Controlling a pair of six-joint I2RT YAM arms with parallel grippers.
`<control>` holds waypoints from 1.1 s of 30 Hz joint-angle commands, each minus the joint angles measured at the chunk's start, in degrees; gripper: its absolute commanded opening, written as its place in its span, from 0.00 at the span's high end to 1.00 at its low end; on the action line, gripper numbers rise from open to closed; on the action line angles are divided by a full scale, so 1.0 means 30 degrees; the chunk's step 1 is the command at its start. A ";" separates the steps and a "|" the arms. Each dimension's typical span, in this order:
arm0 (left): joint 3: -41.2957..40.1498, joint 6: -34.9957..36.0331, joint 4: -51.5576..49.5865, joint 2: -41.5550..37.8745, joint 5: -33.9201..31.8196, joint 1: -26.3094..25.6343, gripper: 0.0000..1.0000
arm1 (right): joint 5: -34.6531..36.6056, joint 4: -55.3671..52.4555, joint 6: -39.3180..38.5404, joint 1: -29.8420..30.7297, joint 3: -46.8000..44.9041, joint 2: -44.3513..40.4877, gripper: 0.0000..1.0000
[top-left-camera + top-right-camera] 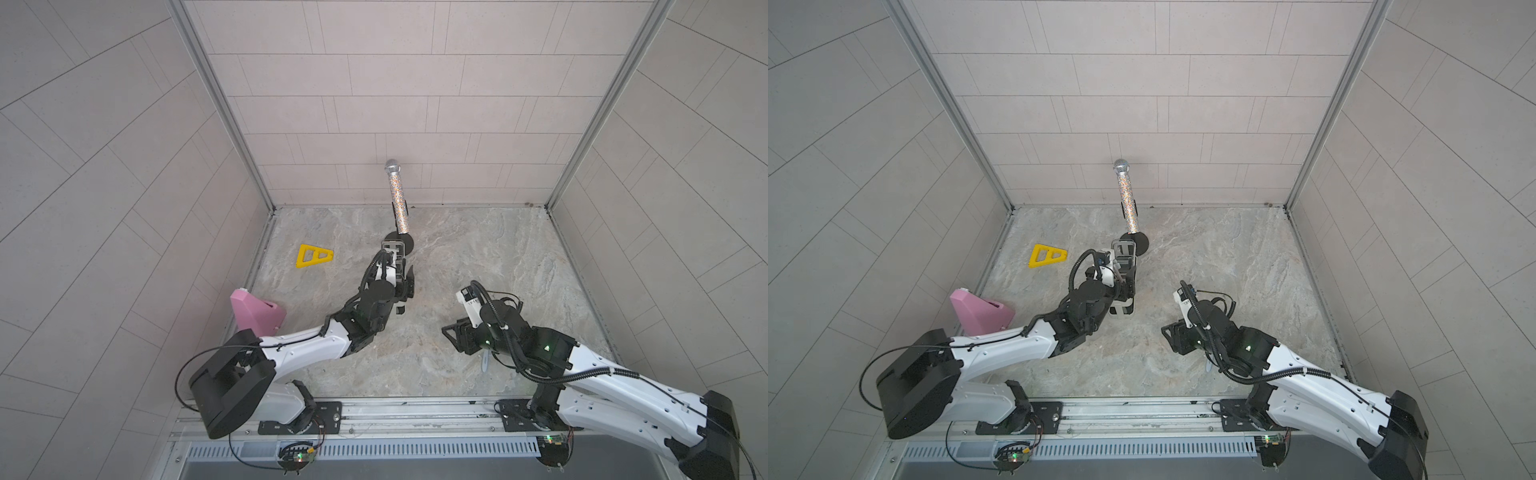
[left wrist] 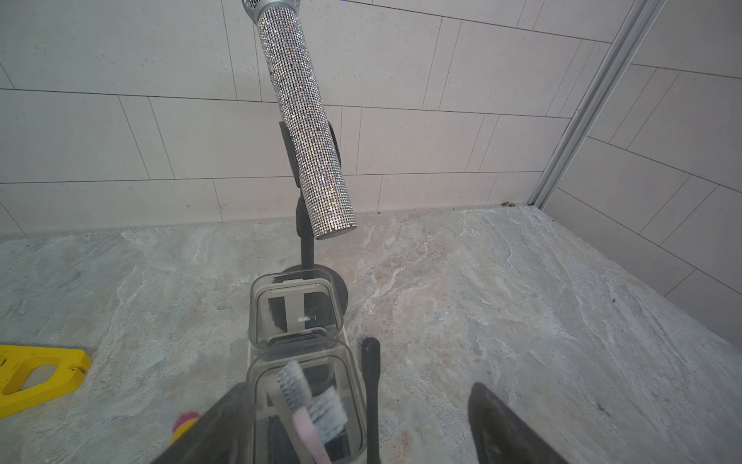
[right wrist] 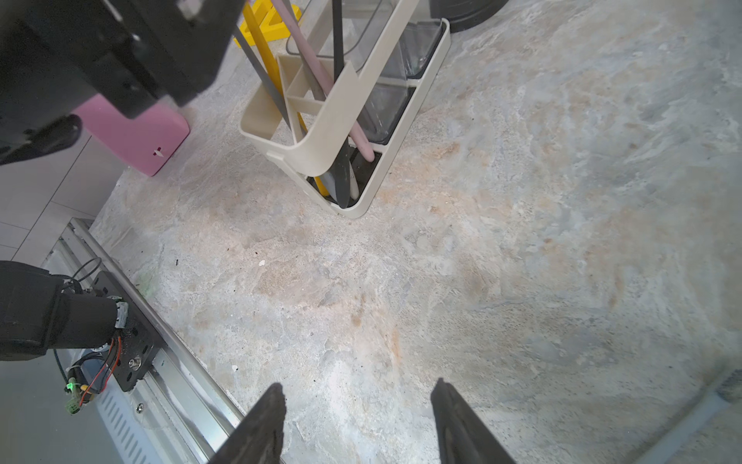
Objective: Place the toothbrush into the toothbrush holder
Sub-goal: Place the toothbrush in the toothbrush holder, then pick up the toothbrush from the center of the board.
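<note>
Writing: the pink block (image 3: 132,132) bears one small pale mark on its face, too small to read as letters
Left gripper (image 2: 357,387): fingers spread wide and pinching nothing; it hangs over the 6 o'clock end of the toothbrush holder (image 3: 333,132), one finger to each side of the brush heads
Black toothbrush (image 2: 370,369): stands between the spread fingers, touching neither as far as the left wrist view shows; in the right wrist view its handle runs down through the holder's end section to the floor of that section
Pink toothbrush (image 2: 306,428): in the same end section, leaning, grey-white bristles up
Toothbrush holder: near the middle of the marbled table (image 1: 478,249), long axis running 12 to 6 o'clock in both top views, largely covered by the left wrist; clear cups (image 2: 293,281) fill the two sections toward 12 o'clock
Right gripper (image 3: 358,385): fingers moderately apart, nothing between them, over bare table at about 4 o'clock of the holder, well apart from it
Glittery microphone (image 1: 398,199): tilted on a black round stand (image 2: 341,289) at 12 o'clock of the holder; whether base and holder touch cannot be told
Yellow triangular piece (image 2: 76,361): flat at 10 o'clock of the holder
Pink block: 8 o'clock, at the table's edge
Slim pale thing (image 1: 485,363): 5 o'clock, mostly hidden under the right arm, kind unclear
</note>
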 commanded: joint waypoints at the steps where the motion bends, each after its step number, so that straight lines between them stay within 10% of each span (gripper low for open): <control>1: 0.0659 -0.0505 -0.1768 -0.0886 0.0073 0.0082 0.11 | 0.0334 -0.0866 0.0401 -0.0236 0.0289 -0.0293 0.39; 14: 0.0390 -0.2367 -0.6853 -0.6264 0.1265 -0.0009 0.08 | 0.2958 -1.0676 0.1966 -0.5889 0.1896 0.0224 0.24; 33: -0.0555 -0.4414 -1.0471 -0.9142 0.1970 -0.0068 0.08 | 0.1690 -0.6981 0.2955 -0.5992 0.0068 0.5343 0.33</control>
